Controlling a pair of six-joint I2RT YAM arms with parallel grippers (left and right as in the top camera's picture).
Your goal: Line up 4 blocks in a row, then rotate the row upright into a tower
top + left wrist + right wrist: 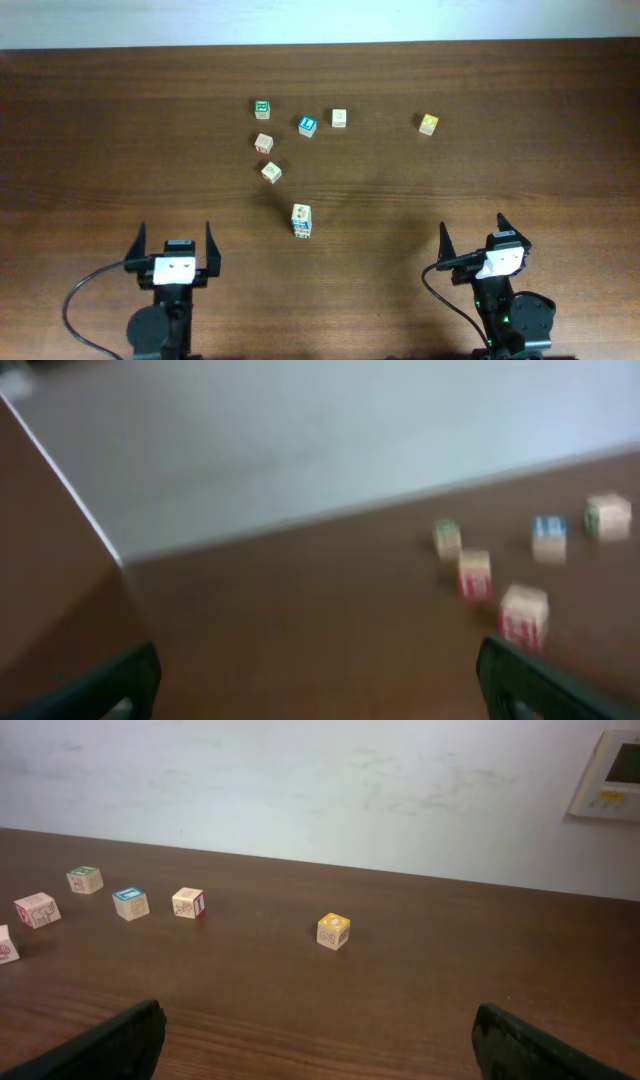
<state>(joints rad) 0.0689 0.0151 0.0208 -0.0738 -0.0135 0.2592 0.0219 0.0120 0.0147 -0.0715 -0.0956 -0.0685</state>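
The left gripper (pixel 175 230) sits near the front edge of the brown table (pixel 100 130). Its two fingers are spread wide and it holds nothing. The right gripper (pixel 472 226) is on the other side, spread wide too, with nothing in it. Between them, a little further back, the pale blocks (pixel 301 220) sit touching in one short clump. I cannot tell how many there are. Behind them more blocks lie apart: a green block (pixel 262 108), a blue block (pixel 307 125), a yellow block (pixel 428 124) off to the right, and three loose pale blocks (pixel 271 172).
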